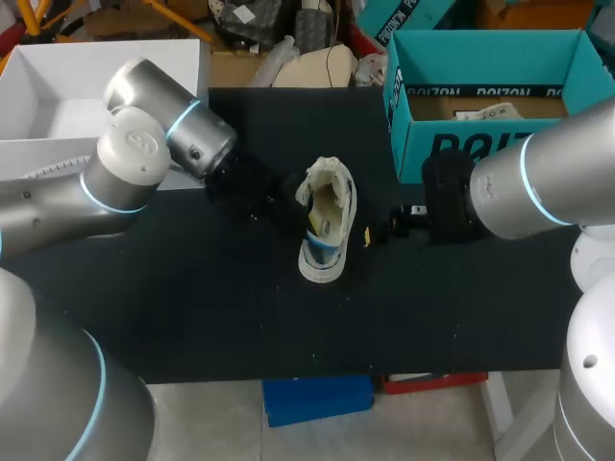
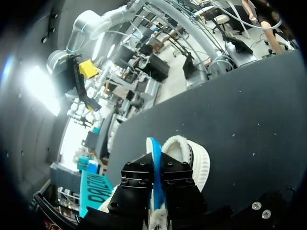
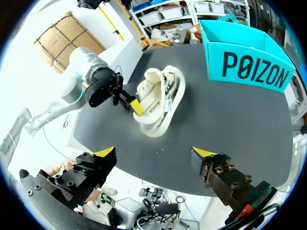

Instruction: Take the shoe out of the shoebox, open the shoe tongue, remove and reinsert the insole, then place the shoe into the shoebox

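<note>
Standing at the near edge of the black table (image 1: 192, 307), the first thing I meet is the right gripper (image 3: 154, 152), hanging well above the cloth with its two yellow-tipped fingers spread wide and nothing between them. It comes in from the right side and points towards the middle of the table, where the shoe (image 1: 325, 223) lies ahead of it, near but not touching.

The shoe is a white one with a fleecy lining. It is out of its box and rests on the table, its heel towards the near edge and its toe towards the far side. The mouth is pulled wide enough to see down inside.

On the shoe's other side the left gripper (image 2: 156, 163) has its black fingers drawn narrow, pinching a thin blue insole (image 2: 154, 148) from both sides. The insole stands on edge between the fingers, and the shoe's white sole and fleece lie just past them. From the right wrist, one yellow tip of that gripper shows pressed against the shoe's flank.

Farther back, at the far right of the table, the teal shoebox (image 1: 480, 144) stands upright with its top open, well apart from the shoe, something pale and brown lying in its bottom
</note>
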Action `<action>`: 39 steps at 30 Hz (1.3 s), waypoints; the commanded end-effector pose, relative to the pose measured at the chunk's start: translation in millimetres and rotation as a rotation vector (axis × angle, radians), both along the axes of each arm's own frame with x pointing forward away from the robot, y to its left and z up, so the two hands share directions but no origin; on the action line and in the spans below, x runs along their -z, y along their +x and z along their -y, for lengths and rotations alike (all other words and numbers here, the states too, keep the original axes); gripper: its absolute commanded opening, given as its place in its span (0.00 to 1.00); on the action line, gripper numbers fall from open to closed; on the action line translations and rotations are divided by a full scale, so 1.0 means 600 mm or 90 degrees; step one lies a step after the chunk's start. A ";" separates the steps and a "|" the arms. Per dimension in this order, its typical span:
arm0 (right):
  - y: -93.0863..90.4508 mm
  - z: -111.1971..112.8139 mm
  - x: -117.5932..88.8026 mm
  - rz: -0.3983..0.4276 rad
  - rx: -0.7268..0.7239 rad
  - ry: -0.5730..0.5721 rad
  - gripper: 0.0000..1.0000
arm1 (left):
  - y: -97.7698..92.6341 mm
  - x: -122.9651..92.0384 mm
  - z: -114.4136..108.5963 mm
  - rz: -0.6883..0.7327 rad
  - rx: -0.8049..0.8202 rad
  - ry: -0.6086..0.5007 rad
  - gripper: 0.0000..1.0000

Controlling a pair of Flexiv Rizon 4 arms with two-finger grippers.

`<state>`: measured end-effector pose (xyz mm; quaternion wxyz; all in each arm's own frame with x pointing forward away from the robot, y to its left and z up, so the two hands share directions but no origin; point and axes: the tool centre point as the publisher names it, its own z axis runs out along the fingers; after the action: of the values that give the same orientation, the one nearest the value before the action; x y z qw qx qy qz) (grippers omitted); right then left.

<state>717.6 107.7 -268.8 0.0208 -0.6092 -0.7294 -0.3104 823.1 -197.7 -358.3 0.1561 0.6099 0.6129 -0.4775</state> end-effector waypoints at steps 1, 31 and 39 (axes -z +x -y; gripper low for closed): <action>-0.001 -0.003 0.000 0.001 0.002 -0.003 1.00 | 0.013 0.012 0.013 0.000 -0.006 0.009 0.00; -0.001 -0.003 0.000 0.001 0.002 -0.003 1.00 | -0.006 0.076 0.053 0.127 0.097 0.311 0.27; -0.001 -0.003 0.000 0.001 0.002 -0.003 1.00 | -0.010 0.015 0.026 0.118 0.088 0.288 1.00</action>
<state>717.8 107.7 -268.9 0.0208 -0.6092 -0.7296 -0.3102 819.6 -226.3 -386.7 0.0364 0.7099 0.6430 -0.2851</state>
